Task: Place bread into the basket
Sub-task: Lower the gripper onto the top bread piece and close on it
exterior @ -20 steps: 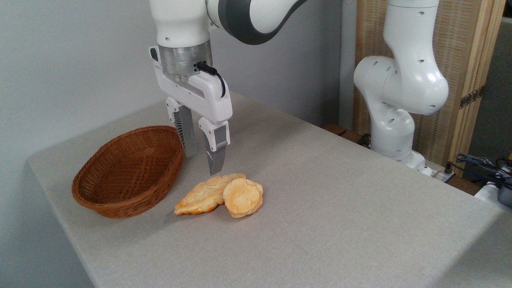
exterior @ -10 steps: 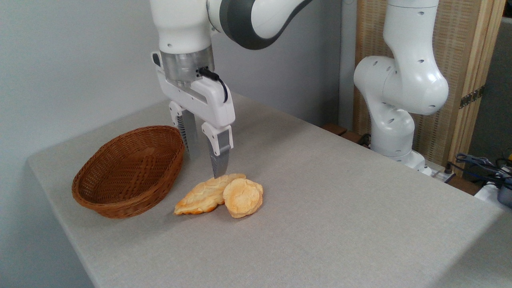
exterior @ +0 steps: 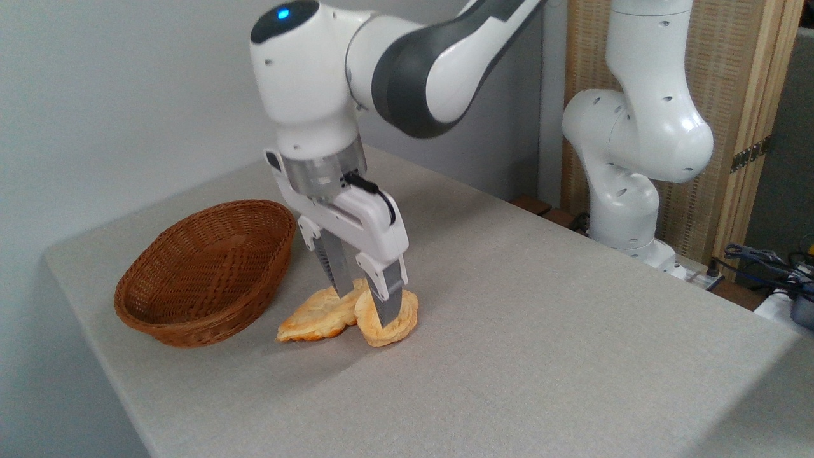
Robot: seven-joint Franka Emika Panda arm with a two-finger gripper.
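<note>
The white two-finger end effector (exterior: 367, 305) points down with its grey fingers (exterior: 388, 306) parted, straddling the small round golden-yellow bread (exterior: 386, 323) with its cracked pale top, though firm contact is unclear; the bun lies on the grey cloth-textured bench (exterior: 509, 305), touching a flatter leaf-shaped braided loaf (exterior: 313, 320); the oval reddish-brown woven wicker basket (exterior: 203, 270) sits near, to the left.

The flat braided golden bread (exterior: 317, 316) lies touching the small round golden bun (exterior: 386, 321) on the side toward the reddish-brown woven wicker basket (exterior: 205, 270), partly filling that passage, whereas the grey cloth-covered table (exterior: 540, 318) right of the bun is bare.
</note>
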